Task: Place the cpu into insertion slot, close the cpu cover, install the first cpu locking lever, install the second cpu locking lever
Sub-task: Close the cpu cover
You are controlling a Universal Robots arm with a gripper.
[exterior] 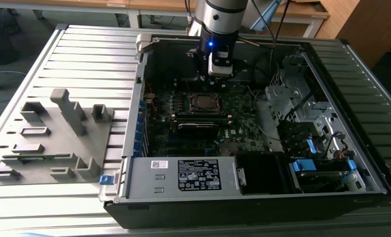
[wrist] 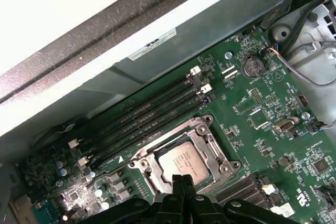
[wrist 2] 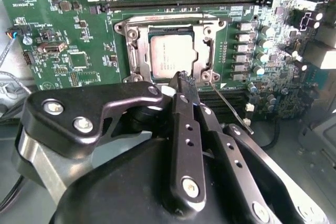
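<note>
Cpu (wrist 2: 170, 56) sitting in socket under cpu cover (wrist 2: 139, 53). Gripper (wrist 2: 184, 77), fingers clenched together, hovering above cover, prob. to press it flat.

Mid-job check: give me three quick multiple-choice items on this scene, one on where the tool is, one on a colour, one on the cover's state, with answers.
1. Where is the tool?
A. above the grey fixture beside the case
B. above the socket, close by the cpu
C. above the blue-tabbed bays

2. What colour is the circuit board?
A. green
B. red
C. white

3. How does the cpu cover lie?
A. standing upright on its hinge
B. lifted out onto the table
C. flat, framing the cpu

Answers:
1 B: both wrist views show the shut tool's tip above the socket.
2 A: the board is green in both wrist views.
3 C: the silvery frame lies flat around the cpu's grey top.
</note>
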